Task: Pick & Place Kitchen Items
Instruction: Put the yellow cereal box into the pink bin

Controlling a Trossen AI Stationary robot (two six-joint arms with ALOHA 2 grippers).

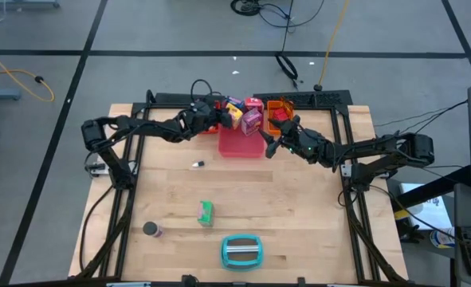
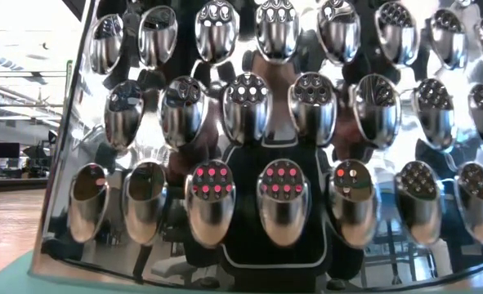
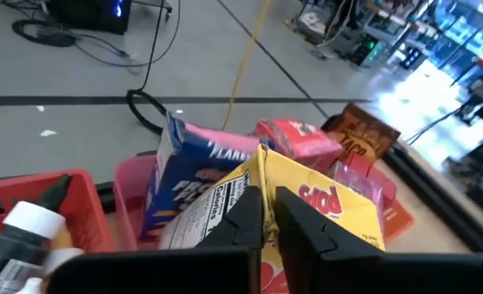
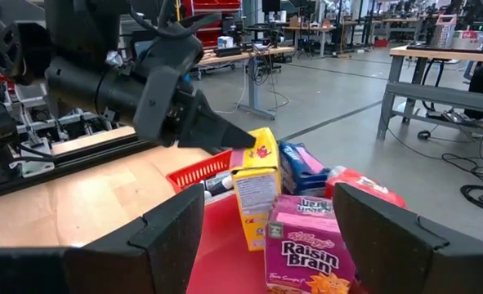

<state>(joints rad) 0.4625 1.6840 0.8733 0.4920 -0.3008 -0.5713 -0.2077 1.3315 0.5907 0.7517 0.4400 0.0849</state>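
Wooden table (image 1: 243,199) on grey floor; left fingers (image 3: 261,224) pinch yellow box (image 3: 323,204), right fingers (image 4: 388,237) wide.

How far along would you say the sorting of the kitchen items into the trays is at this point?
Several boxes already stand in the pink tray, among them the purple Raisin Bran box. In hand: the left tool is shut on the yellow box over that tray; the right tool hovers open beside it. Left on the table: a green box, a dark can and a small white item.
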